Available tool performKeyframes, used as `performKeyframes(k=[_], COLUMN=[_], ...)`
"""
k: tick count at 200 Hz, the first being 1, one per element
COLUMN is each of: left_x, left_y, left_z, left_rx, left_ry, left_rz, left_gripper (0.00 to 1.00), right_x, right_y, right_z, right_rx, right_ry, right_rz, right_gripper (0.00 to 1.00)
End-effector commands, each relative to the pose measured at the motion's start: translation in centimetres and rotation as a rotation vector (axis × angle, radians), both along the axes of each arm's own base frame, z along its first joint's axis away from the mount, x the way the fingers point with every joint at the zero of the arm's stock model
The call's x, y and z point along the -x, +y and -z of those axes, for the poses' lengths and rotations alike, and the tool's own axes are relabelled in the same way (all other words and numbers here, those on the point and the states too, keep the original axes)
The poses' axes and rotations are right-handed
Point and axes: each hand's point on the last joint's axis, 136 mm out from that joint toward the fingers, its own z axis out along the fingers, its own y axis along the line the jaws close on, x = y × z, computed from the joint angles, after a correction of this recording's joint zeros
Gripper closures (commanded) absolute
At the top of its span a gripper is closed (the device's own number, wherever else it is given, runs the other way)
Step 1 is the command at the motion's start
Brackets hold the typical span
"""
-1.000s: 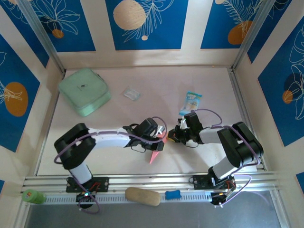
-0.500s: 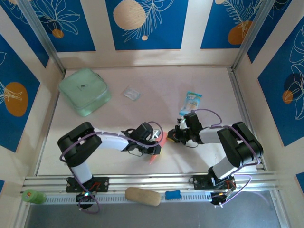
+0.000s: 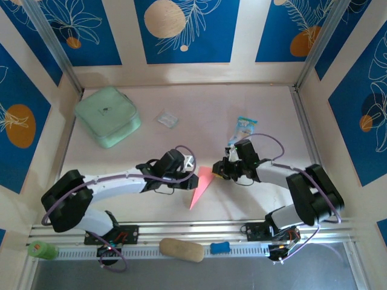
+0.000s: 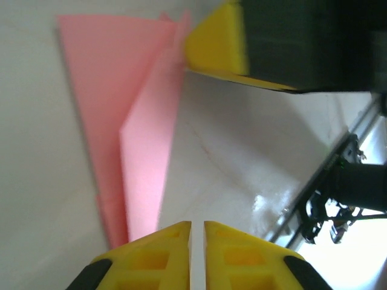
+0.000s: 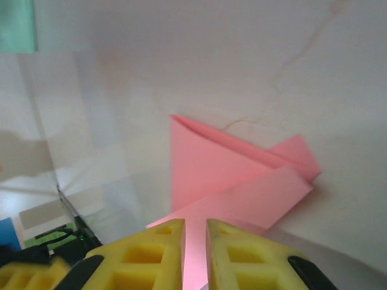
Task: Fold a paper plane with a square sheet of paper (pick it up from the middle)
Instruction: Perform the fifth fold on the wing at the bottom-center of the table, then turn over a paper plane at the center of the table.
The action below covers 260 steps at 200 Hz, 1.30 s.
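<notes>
**Folded and waiting.** A salmon-pink paper plane (image 3: 202,186) lay flat on the table (image 3: 151,145), to the near left of the blue-and-white snack packet (image 3: 245,128), its point aimed away from the packet. The right claw (image 5: 195,232) sat just on the near side of the packet, at the plane's wide end. Its yellow fingers (image 5: 145,254) stood almost together with pink showing in the slit between them. We could not tell whether they pinched the paper or merely stood over it. The left claw (image 4: 197,232), farther left of the packet, had its fingers (image 4: 151,257) nearly together with nothing between them.

We judged the plane feather-light and limp outside its creases. It would likely slide on the smooth table under a nudge and crumple under a hard squeeze. Lying so flat, it offered little edge for a finger to get under. We reckoned the best hold was mid-length along the centre fold, where the layers looked thickest and stiffest. A gentle pinch there should let the nose and wings keep their shape.
</notes>
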Motion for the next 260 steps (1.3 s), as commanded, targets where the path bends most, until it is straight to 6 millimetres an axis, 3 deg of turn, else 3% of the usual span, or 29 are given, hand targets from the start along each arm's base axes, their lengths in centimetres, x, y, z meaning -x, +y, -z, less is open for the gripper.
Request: performKeyframes(k=[1, 33, 85, 199, 260], left_x=[-0.2, -0.5, -0.1, 0.7, 1.1], left_y=[2.5, 2.7, 2.1, 0.7, 0.5], left_z=[2.6, 3.6, 5.0, 6.0, 6.6], left_rx=[-0.089, -0.098, -0.092, -0.033, -0.03], left_ry=[0.05, 0.083, 0.132, 0.187, 0.219], left_rz=[-0.046, -0.047, -0.014, 0.043, 0.06], left_gripper=[0.85, 0.81, 0.81, 0.74, 0.77], right_x=[1.2, 3.4, 5.9, 7.3, 7.7], right_y=[-0.2, 0.4, 1.5, 1.9, 2.6], right_z=[-0.9, -0.6, 0.7, 2.3, 2.7], right_rx=[0.013, 0.02, 0.043, 0.072, 0.062], right_ry=[0.004, 0.02, 0.062, 0.12, 0.14], right_rz=[-0.014, -0.023, -0.053, -0.071, -0.1], right_gripper=[0.79, 0.71, 0.7, 0.72, 0.79])
